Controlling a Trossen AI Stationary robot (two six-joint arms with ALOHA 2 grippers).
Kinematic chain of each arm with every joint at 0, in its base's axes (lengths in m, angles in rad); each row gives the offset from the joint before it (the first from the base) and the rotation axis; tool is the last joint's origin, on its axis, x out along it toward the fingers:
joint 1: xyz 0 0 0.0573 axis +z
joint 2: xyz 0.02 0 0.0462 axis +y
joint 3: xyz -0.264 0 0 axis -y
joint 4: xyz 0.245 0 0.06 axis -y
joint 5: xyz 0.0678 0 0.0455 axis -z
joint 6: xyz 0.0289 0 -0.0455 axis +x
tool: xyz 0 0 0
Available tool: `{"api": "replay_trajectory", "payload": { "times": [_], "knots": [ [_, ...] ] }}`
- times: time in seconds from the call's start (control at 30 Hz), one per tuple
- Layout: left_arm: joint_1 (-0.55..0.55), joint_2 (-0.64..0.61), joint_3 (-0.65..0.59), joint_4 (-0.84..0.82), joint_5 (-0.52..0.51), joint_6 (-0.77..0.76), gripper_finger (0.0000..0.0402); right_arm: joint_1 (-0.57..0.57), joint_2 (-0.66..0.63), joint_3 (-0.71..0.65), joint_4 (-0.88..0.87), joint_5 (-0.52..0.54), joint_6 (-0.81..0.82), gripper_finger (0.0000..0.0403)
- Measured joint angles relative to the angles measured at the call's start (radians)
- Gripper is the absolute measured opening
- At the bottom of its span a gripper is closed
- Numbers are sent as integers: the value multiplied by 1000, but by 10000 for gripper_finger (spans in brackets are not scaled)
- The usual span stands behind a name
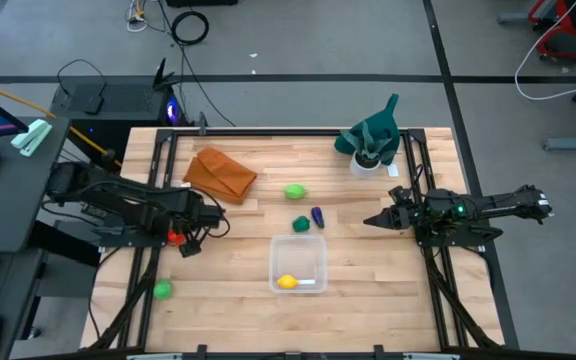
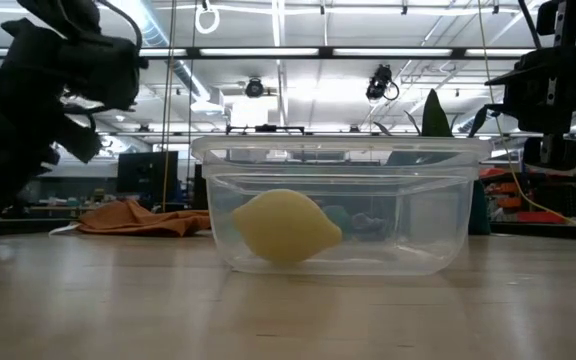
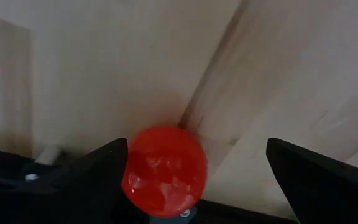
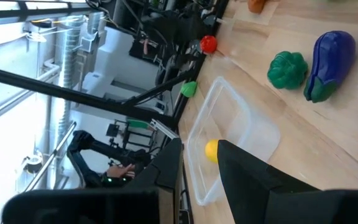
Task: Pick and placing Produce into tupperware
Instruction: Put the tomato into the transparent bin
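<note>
The clear tupperware [image 1: 298, 263] stands at the table's middle near the front, and a yellow piece of produce [image 1: 287, 282] lies in it. A red piece [image 3: 164, 171] rests on the wood at the left. My left gripper [image 3: 197, 146] points down over it, open, with one finger on each side. A light green piece [image 1: 295, 191], a dark green one [image 1: 301, 224] and a purple one [image 1: 317, 215] lie beyond the tub. Another light green piece [image 1: 162, 289] lies at the near left. My right gripper [image 1: 373, 220] waits level at the right, with only a narrow gap between its fingers. My left gripper comes down from above with its fingers on either side of the red piece, which rests on the table. The piece lies right beside one finger [image 3: 101, 168] and far from the other [image 3: 316, 180]. Whether that finger touches it I cannot tell.
An orange-brown cloth [image 1: 220, 174] lies at the far left. A dark green watering can and a plant in a white pot stand at the far right. Bare wood shows around the tub's near and right sides.
</note>
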Motion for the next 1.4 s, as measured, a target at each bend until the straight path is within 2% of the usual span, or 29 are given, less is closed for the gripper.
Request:
{"api": "replay_trajectory", "payload": {
  "times": [0.4, 0.63, 0.87, 1.2, 1.33, 1.4],
  "knots": [
    [1, 183, 0, -18, 91, 60, 392, 0, 7, 0, 0, 1, -4, 68],
    [1, 248, 0, -21, 138, 100, 382, 0, 26, 0, 1, 1, -4, 68],
    [0, 254, 1, -22, 145, 109, 352, 0, 40, 0, 1, 1, -5, 68],
    [0, 254, 1, -20, 146, 105, 269, 0, 41, 0, 2, 1, -6, 68],
    [0, 254, 1, -20, 146, 98, 267, 0, 41, 0, 1, 1, -6, 68],
    [0, 254, 1, -18, 146, 97, 279, 0, 41, 0, 2, 1, -6, 68]
  ]
}}
